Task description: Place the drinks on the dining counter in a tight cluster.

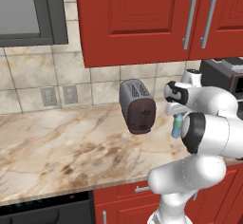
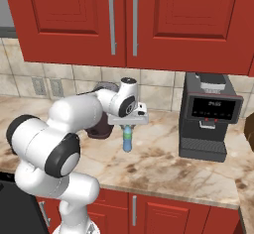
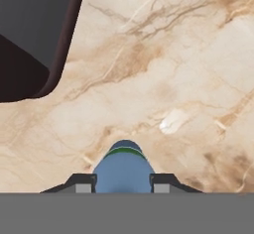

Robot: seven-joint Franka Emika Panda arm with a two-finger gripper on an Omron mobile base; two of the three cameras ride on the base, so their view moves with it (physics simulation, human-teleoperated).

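cabinets: red upper cabinets (image 2: 124, 20) with long grey bar handles run across the top of both base views; more red doors and drawers sit below the worktop edge.
wall: pale square tiles (image 1: 28, 76) behind the worktop, with two grey outlet plates (image 1: 59, 95) set side by side; a grey-framed panel (image 1: 23, 12) sits at the upper left of the left base view.
worktop: beige marble worktop (image 1: 57, 147) with brown veining, backed by the tiled wall; its front edge runs across the lower part of both base views.
coffee machine: black coffee machine (image 2: 208, 116) upright at the back of the worktop, to the right of the arm in the right base view.
toaster: grey and dark brown toaster (image 1: 137, 107) upright near the wall, just left of the arm in the left base view.
gripper: the gripper (image 2: 128, 125) points down over the worktop between toaster and coffee machine; its jaws are drawn in against both sides of the water bottle.
water bottle: small blue water bottle (image 2: 127, 139) hangs upright from the fingers, gripped at its top, over the worktop; whether its base touches the marble i cannot tell. in the hand view the blue body with a green band sits tight between the finger tips (image 3: 84, 181).
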